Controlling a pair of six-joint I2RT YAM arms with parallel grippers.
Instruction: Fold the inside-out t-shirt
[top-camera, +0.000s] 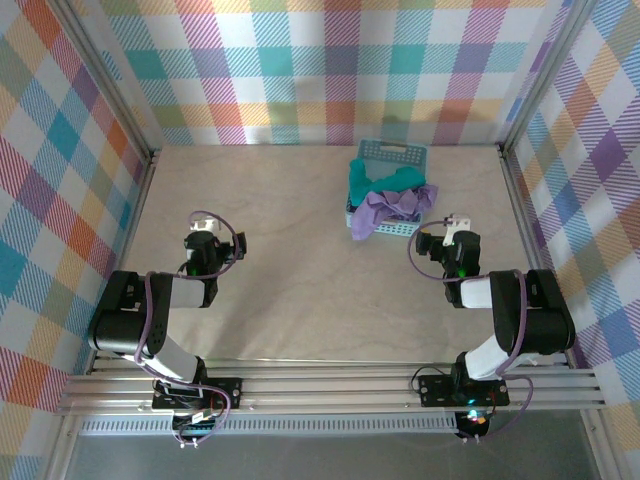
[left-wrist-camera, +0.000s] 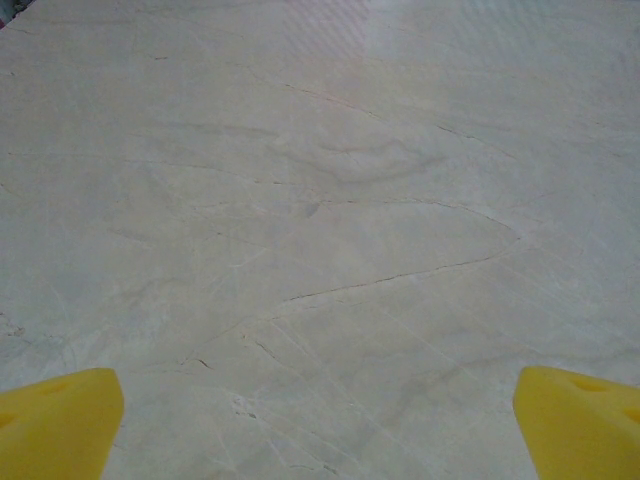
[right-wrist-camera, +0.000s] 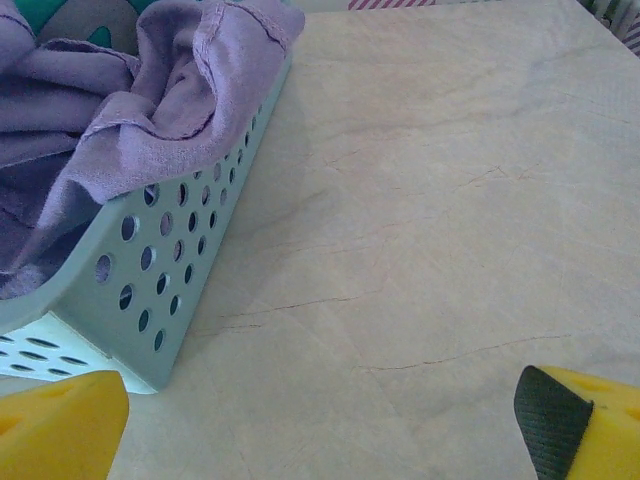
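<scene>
Jaws on the left gripper (top-camera: 203, 238) and right gripper (top-camera: 452, 235) stand wide apart, holding nothing, above the bench (top-camera: 300, 200). Toward the back edge, the purple t-shirt (top-camera: 392, 208) lies crumpled in the basket (top-camera: 390, 152), spilling over its rim. It is probably soft, light and limp, best pinched at that overhanging fold.

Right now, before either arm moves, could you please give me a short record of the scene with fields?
shirt: lavender-purple soft cotton t-shirt, crumpled, spilling over the basket's near rim
basket: small teal perforated plastic basket, on the table's far side, right of centre
other garment: teal-green cloth, in the basket behind the shirt
left fingers: yellow, open, over bare pale marble-patterned table
right fingers: yellow, open, beside the basket, holding nothing
folding: not yet begun
</scene>
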